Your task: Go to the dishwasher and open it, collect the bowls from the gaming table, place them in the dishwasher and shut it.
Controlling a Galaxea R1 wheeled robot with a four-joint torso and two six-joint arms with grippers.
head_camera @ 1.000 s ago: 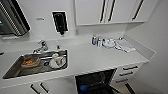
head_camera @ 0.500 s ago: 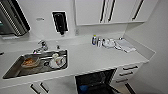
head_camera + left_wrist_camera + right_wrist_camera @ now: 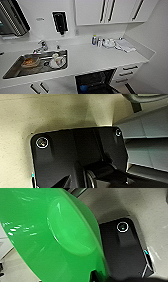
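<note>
The dishwasher (image 3: 96,81) stands open under the white counter (image 3: 100,60), its dark inside showing and its door (image 3: 107,90) folded down. Something blue (image 3: 83,88) lies inside, at the front left. In the right wrist view a green bowl (image 3: 50,235) hangs tilted over the pale floor, large and close. My right gripper (image 3: 98,276) holds it at the rim. The left wrist view looks down on beige floor (image 3: 37,116) and grey cabinet fronts (image 3: 147,131). The gaming table is out of view.
A steel sink (image 3: 37,63) with dishes in it lies left of the dishwasher, with a tap (image 3: 41,46) behind it. Bottles (image 3: 96,40) and a cloth (image 3: 125,45) sit at the counter's back right. Drawers (image 3: 127,72) flank the dishwasher on the right, and wall cabinets (image 3: 105,11) hang above.
</note>
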